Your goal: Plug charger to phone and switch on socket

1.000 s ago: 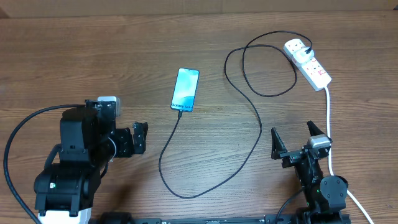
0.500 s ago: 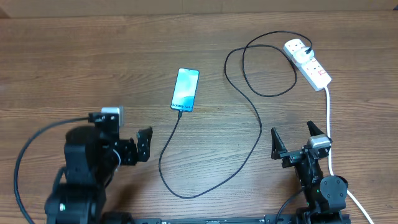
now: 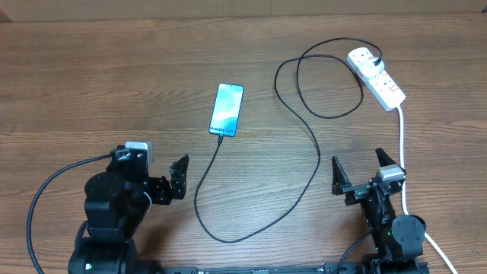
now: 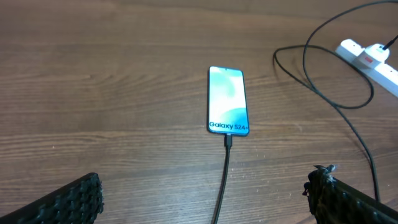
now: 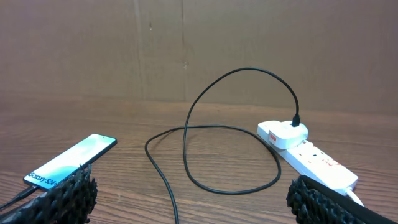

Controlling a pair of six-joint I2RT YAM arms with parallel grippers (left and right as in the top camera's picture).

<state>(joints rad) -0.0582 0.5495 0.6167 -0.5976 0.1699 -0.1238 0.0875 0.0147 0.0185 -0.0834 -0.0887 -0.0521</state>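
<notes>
Lying on the wooden table [image 3: 91,76]: phone [image 3: 227,109] ahead of left gripper [image 4: 205,202], charger [image 3: 317,148] looping between, socket [image 3: 378,76] far ahead of right gripper [image 3: 358,169].

Soft, even light throughout, shadows faint, the phone [image 4: 227,101] screen glowing bright, all views sharp.

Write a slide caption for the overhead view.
On a wooden table, a thin black charger cable runs from a slim blue-screened smartphone to a white power strip.
</notes>
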